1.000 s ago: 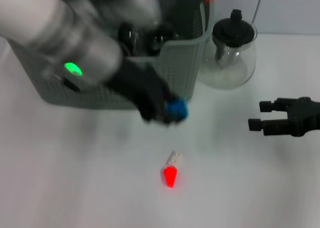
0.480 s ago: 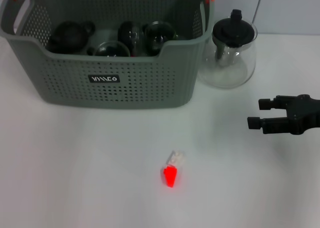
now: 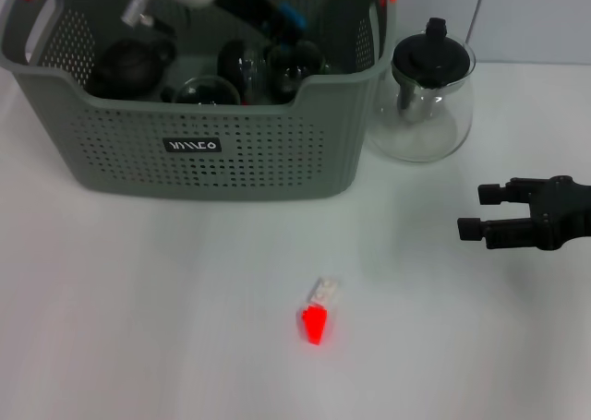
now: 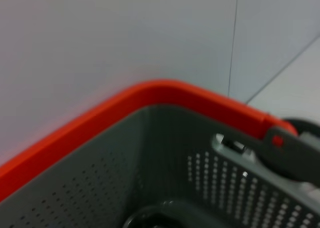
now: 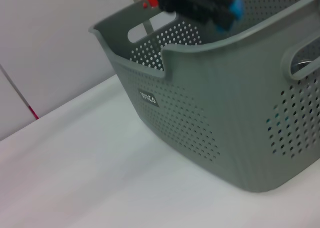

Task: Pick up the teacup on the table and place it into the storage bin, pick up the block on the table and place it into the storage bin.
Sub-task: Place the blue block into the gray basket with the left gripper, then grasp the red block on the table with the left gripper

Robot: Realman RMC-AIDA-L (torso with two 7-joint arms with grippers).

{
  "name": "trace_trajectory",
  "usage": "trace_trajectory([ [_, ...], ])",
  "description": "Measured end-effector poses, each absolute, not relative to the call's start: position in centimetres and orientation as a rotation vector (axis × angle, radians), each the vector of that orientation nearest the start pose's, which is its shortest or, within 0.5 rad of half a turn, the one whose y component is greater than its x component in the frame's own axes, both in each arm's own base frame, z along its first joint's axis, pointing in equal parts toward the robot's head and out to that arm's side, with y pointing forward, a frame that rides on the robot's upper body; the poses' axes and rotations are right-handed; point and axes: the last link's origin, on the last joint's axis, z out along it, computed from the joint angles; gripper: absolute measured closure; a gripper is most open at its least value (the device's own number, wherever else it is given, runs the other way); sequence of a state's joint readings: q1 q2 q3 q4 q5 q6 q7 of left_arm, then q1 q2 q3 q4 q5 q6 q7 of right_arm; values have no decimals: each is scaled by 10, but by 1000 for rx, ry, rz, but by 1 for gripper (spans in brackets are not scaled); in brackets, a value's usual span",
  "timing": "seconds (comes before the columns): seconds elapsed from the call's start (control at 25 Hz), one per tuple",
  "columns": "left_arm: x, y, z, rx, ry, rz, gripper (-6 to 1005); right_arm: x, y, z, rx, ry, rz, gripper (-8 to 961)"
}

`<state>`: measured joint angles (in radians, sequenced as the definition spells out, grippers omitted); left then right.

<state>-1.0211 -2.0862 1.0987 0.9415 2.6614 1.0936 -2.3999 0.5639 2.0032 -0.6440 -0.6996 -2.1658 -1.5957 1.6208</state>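
Blue block in left gripper above the storage bin at twelve o'clock, release under way; dark teacups apparently binned already; right gripper released, idle at three o'clock over the table.

A bare lab-style test setup: a plain white surface against a blank panelled wall, staged only with a perforated storage bin, glass teapot and small red object.

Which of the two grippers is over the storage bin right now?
The left gripper, releasing a blue piece above the storage bin. The right gripper sits apart over the table, beside the glass teapot.
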Motion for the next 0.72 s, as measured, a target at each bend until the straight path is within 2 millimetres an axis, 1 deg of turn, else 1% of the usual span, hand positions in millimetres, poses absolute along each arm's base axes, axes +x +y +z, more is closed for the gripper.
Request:
trace_trajectory([
  [0.12,-95,472,-5,-2400,-558,163,550,278,339,31,-2742,873,500,72],
  [0.24,-94,471,-9,-2391,-537,194,537,279,338,31,-2744,873,501,72],
  [0.32,-91,470,-7,-2389,-533,192,528,280,337,31,-2745,874,500,72],
  [0.4,-87,469,0,-2388,-544,157,435,280,336,31,-2744,871,501,71],
  [0.52,-71,455,23,-2428,-591,-36,296,281,336,32,-2743,866,505,71],
  [0.64,-56,430,46,-2540,-599,-267,239,283,336,33,-2740,866,503,71],
  [0.72,-47,400,61,-2713,-545,-469,202,283,336,34,-2739,866,502,71],
])
